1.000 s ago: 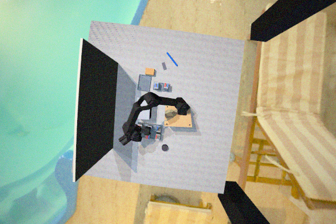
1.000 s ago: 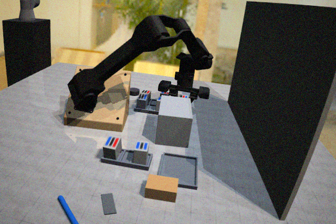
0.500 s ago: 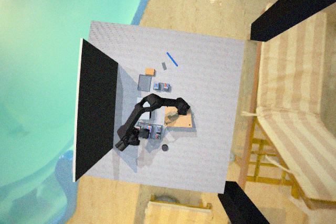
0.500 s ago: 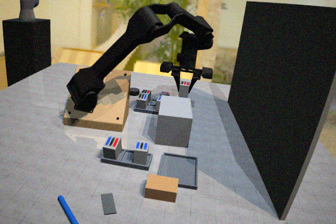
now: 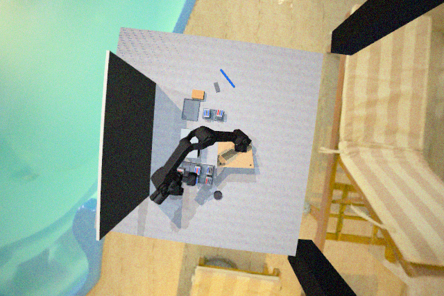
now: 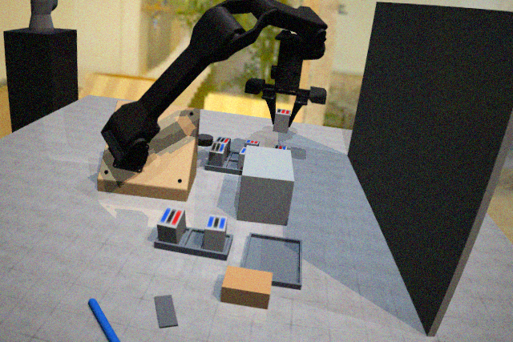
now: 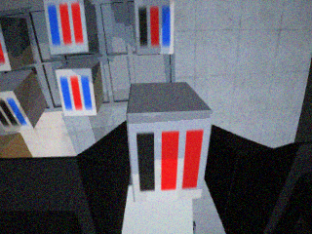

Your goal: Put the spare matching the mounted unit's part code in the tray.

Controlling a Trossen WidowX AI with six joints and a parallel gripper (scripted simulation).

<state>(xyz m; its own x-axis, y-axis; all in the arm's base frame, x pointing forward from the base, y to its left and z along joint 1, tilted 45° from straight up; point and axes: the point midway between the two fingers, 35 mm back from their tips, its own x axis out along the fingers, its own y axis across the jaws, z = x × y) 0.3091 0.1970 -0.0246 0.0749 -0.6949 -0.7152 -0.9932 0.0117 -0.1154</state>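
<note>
My gripper (image 6: pixel 282 123) (image 7: pixel 161 126) is shut on a grey spare with black, red and red bars on its white top. The held spare (image 6: pixel 281 116) (image 7: pixel 155 98) hangs upright above the far rack (image 6: pixel 224 170) (image 7: pixel 117 73). Spares with blue-red-red bars (image 7: pixel 67 24), black-red-blue bars (image 7: pixel 154 26) and blue-red-blue bars (image 7: pixel 77 93) stand there, with others partly cut off. A near rack (image 6: pixel 191 250) holds a blue-black-red block (image 6: pixel 170 222) (image 5: pixel 219 112) and a blue-black-blue one (image 6: pixel 215 232) (image 5: pixel 206 112). The flat grey tray (image 6: pixel 275 259) (image 5: pixel 191 108) is empty. I cannot make out the mounted unit's back code.
A tall pale box (image 6: pixel 267 189) stands between far rack and tray. An orange block (image 6: pixel 247 284) (image 5: pixel 198 94) adjoins the tray. A black panel (image 6: pixel 422 143) (image 5: pixel 125 142) stands along one side. A blue rod (image 6: pixel 103 319), a grey strip (image 6: pixel 165 311) and a dark disc (image 6: pixel 205 139) lie around.
</note>
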